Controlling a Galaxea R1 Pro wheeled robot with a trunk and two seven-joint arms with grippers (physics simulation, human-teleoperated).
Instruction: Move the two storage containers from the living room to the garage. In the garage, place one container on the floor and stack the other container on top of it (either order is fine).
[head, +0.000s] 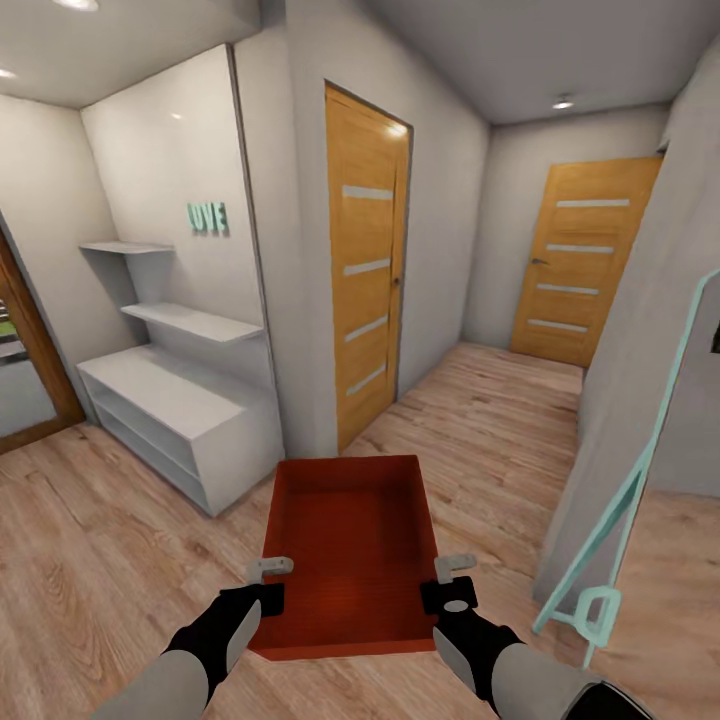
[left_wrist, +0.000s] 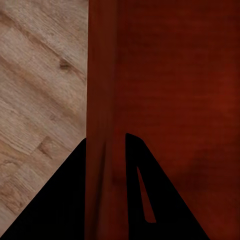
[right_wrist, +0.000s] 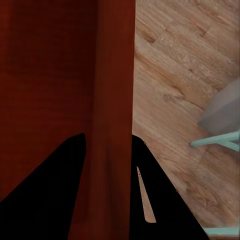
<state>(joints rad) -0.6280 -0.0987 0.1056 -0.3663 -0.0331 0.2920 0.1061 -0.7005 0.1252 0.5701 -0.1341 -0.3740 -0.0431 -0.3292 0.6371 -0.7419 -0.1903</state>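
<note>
Teal letters (head: 208, 217) on white wall above shelves, approx. "UVE"; no other text.

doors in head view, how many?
2. One door in the wall just ahead, above the bin; another door at the hallway's far end. A brown frame at the left edge may be another.

You are in a home hallway: light wood-plank floor (head: 480, 420), two honey-coloured wooden doors (head: 366, 270) right of a built-in white shelf unit (head: 180, 400), with teal wall letters (head: 207, 217) above it.

Bright ceiling spotlights (head: 563, 102), soft render, edge distortion
</note>
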